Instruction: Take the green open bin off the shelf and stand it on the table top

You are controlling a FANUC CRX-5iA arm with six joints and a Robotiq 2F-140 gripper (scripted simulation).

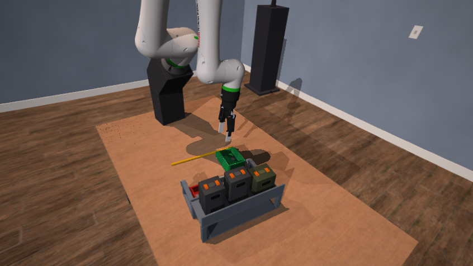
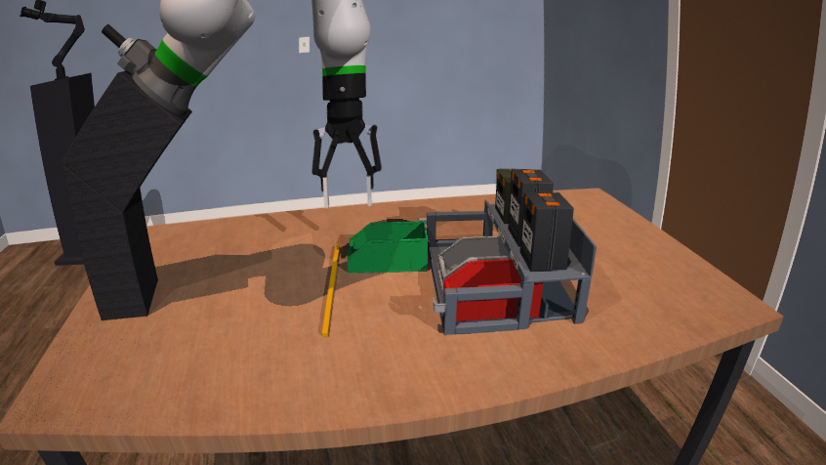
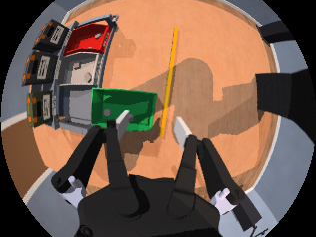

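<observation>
The green open bin point(image 1: 230, 164) point(image 2: 387, 257) point(image 3: 142, 104) stands upright and looks level on the table in front of the shelf point(image 1: 241, 207) point(image 2: 484, 325) point(image 3: 75, 106). A small grey round mark shows in it. Its rear end is very near the shelf front; I cannot tell whether they touch. My gripper point(image 1: 225, 135) point(image 2: 348, 203) point(image 3: 152, 120) is open and empty, pointing down above the bin's front end, with air between fingertips and bin. The red bin point(image 2: 484, 309) point(image 3: 87, 39) and grey bin point(image 2: 474, 249) point(image 3: 70, 74) stand in the shelf and look level, open fronts out. The third bay holds no bin.
A yellow strip point(image 1: 192, 158) point(image 2: 330, 294) point(image 3: 170, 74) lies on the table just beyond the green bin's open front. Two dark cases point(image 1: 211, 195) point(image 2: 546, 231) and an olive case point(image 1: 263, 180) point(image 3: 40, 110) stand on the shelf's upper rear level.
</observation>
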